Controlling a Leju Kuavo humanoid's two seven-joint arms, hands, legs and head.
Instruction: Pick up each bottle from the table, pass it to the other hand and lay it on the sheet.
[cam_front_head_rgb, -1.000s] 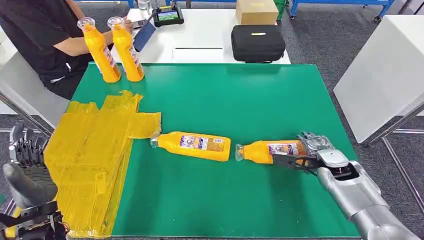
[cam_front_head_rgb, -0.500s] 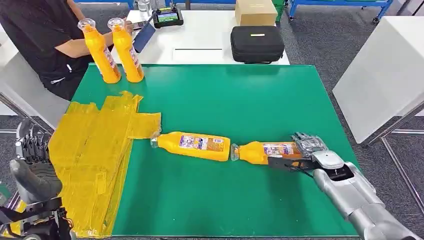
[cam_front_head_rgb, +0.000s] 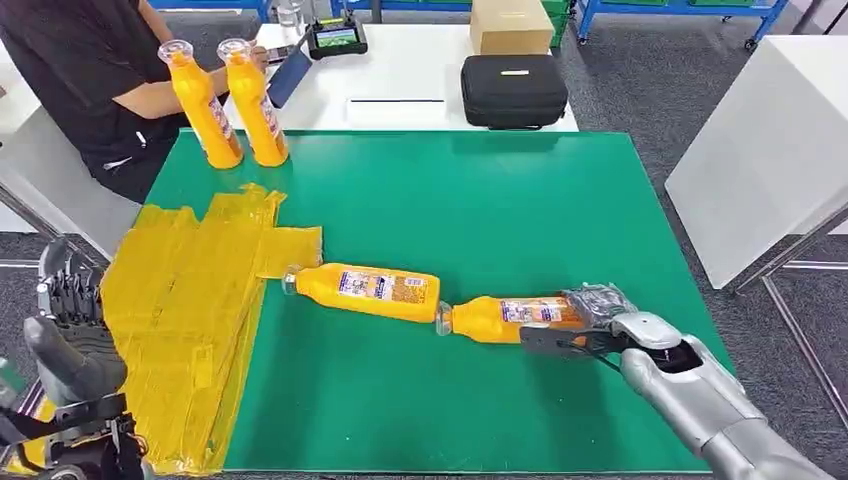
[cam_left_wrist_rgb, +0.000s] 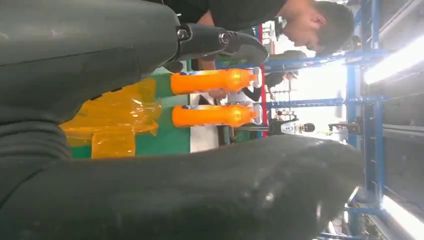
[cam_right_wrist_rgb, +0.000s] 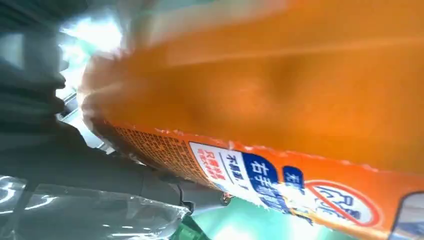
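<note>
An orange bottle (cam_front_head_rgb: 505, 318) lay on its side on the green surface (cam_front_head_rgb: 480, 200), its base gripped by the right robot hand (cam_front_head_rgb: 590, 320). Its cap touched the base of a second lying bottle (cam_front_head_rgb: 362, 291), whose cap end reached the edge of the yellow sheet (cam_front_head_rgb: 190, 300). The left robot hand (cam_front_head_rgb: 70, 330) hovered beside the sheet, fingers apart, grasping nothing. Two upright bottles (cam_front_head_rgb: 230, 100) stood at the far corner, beside a person (cam_front_head_rgb: 90, 70).
</note>
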